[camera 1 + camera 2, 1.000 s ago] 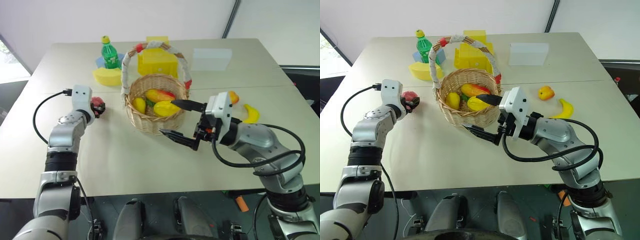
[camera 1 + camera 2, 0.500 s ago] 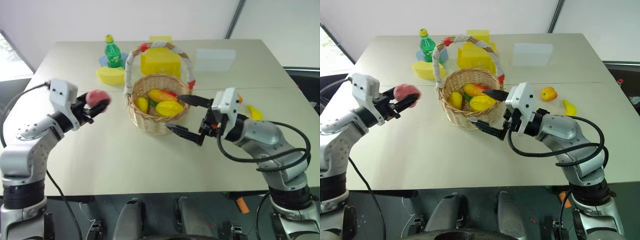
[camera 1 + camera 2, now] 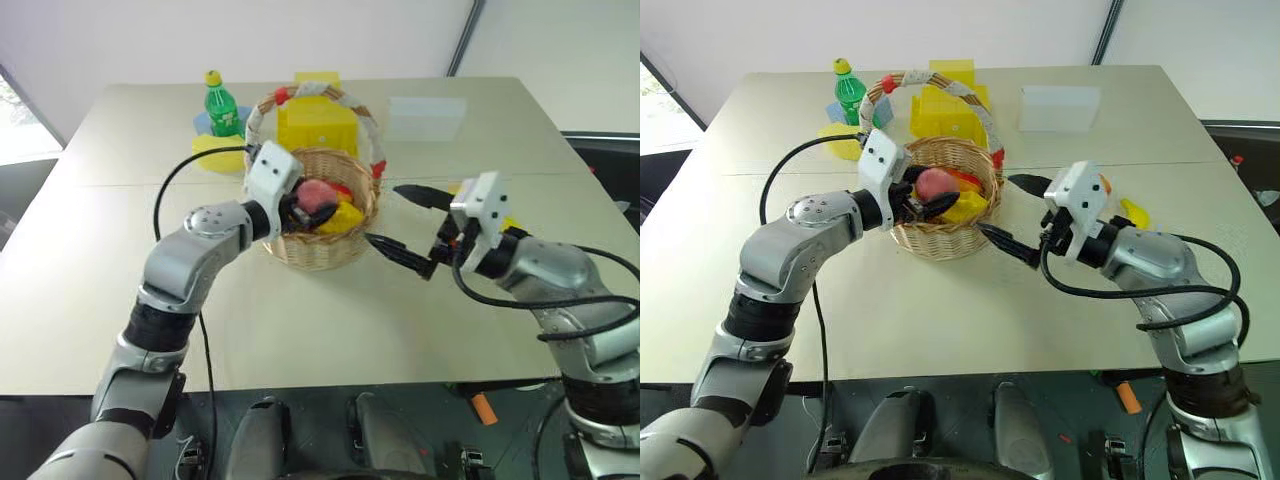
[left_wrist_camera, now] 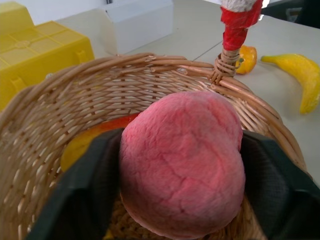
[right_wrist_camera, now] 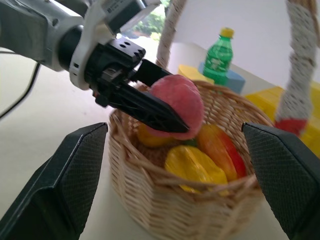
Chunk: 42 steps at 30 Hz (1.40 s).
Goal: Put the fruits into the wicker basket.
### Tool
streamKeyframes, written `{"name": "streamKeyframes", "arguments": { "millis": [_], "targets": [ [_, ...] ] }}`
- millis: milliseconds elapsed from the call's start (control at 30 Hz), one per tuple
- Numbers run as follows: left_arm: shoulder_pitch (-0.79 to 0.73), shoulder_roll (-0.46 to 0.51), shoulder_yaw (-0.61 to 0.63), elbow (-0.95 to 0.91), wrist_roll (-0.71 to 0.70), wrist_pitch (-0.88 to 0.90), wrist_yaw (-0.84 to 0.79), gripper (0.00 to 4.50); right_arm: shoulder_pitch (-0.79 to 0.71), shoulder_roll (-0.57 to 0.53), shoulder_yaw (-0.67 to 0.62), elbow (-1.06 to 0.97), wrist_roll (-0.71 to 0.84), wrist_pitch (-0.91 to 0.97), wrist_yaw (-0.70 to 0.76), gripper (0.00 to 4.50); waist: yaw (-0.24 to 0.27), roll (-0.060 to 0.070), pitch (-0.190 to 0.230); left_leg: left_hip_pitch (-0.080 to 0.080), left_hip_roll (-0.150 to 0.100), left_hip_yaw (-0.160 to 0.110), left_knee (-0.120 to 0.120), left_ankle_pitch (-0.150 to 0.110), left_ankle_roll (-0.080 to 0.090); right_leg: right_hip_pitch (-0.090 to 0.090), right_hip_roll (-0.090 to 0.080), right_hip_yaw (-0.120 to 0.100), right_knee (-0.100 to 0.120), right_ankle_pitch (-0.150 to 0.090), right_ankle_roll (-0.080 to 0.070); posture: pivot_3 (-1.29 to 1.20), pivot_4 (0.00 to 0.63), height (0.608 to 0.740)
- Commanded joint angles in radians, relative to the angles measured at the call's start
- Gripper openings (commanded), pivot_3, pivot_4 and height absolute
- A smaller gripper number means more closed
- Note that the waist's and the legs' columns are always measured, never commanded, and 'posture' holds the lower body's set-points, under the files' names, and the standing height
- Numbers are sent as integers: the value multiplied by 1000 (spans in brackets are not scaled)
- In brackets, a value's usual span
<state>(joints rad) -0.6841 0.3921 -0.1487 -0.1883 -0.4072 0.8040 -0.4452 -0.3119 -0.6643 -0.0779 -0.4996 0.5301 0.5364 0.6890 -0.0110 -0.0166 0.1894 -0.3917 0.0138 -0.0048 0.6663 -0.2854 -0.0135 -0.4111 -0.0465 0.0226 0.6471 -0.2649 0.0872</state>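
Observation:
The wicker basket stands mid-table with its white-wrapped handle arching over it. My left gripper reaches in over the rim and is shut on the pink-red fruit, which hangs above a yellow mango-like fruit and a red-yellow one lying inside. My right gripper is open and empty, just to the right of the basket and level with it. An orange-yellow fruit and the banana lie on the table beyond the basket's right side, partly hidden behind my right wrist in the eye views.
Behind the basket stand a green bottle, a yellow half-moon dish and a yellow box. A white box sits at the back right. Bare tabletop stretches in front of the basket.
My left arm swung right and up, carrying the pink-red fruit from the table's left side to over the basket. My right gripper drifted a little to the right, staying open.

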Motion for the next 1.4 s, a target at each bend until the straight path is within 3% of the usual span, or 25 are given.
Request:
{"name": "streamKeyframes", "arguments": {
  "millis": [33, 133, 300, 700, 1000, 1100, 1200, 1333, 1400],
  "targets": [
    [-39, -2, 4, -15, 19, -61, -39, 4446, 48, -34, -120, 35, -64, 27, -102, 4500, -2, 0, 0, 0, 0, 0, 0, 0, 0, 0, 0, 0, 0, 0, 0, 0, 150, 740],
    [0, 4, 32, -82, -32, -114, -122, 4446, 36, -14, -184, 205, -135, 58, -238, 4500, 0, 0, 0, 1, 0, 1, 0, 0, 0, 1, 0, 1, 0, 0, 0, 0, 150, 740],
    [94, 49, 45, -152, -63, -149, -221, 4446, -63, 11, -110, 481, -277, -37, -312, 4500, -10, 1, 0, 1, 0, 4, 0, 0, -1, 0, 0, 3, 0, 0, 0, 0, 150, 740],
    [224, 86, 92, -243, -92, -132, -232, 4446, -469, 93, -28, 1276, -444, -427, -309, 4500, -6, 3, 0, 1, 0, 5, 0, 1, -1, -1, 0, 4, 0, 0, 0, 0, 150, 740],
    [249, 98, 103, -275, -99, -118, -212, 4446, -589, 106, -11, 1528, -498, -489, -319, 4500, -7, 3, 0, 1, 1, 4, 0, 1, -2, 0, 0, 3, 0, 0, 0, 0, 150, 740],
    [251, 99, 103, -279, -102, -115, -213, 4500, -594, 107, -15, 1536, -499, -519, -309, 3635, -10, 3, 0, 1, 1, 4, 0, 1, -2, 0, 0, 3, 0, 0, 0, 0, 150, 740],
    [251, 99, 99, -274, -100, -118, -216, 4500, -589, 107, -19, 1517, -495, -555, -292, 2290, -9, 3, 0, 1, 1, 4, 0, 1, -2, 0, 0, 3, 1, 0, 0, 0, 150, 740],
    [246, 99, 95, -262, -97, -123, -222, 4500, -571, 100, -3, 1480, -514, -581, -286, 2198, -9, 3, 0, 1, 1, 4, 0, 1, -2, 0, 0, 3, 1, 0, 0, 0, 150, 740],
    [250, 103, 106, -257, -96, -136, -228, 4500, -515, 73, 17, 1351, -537, -594, -262, 2198, -8, 3, 0, 1, 1, 4, 0, 1, -2, 0, 0, 3, 1, 0, 0, 0, 150, 740]
  ]
}}
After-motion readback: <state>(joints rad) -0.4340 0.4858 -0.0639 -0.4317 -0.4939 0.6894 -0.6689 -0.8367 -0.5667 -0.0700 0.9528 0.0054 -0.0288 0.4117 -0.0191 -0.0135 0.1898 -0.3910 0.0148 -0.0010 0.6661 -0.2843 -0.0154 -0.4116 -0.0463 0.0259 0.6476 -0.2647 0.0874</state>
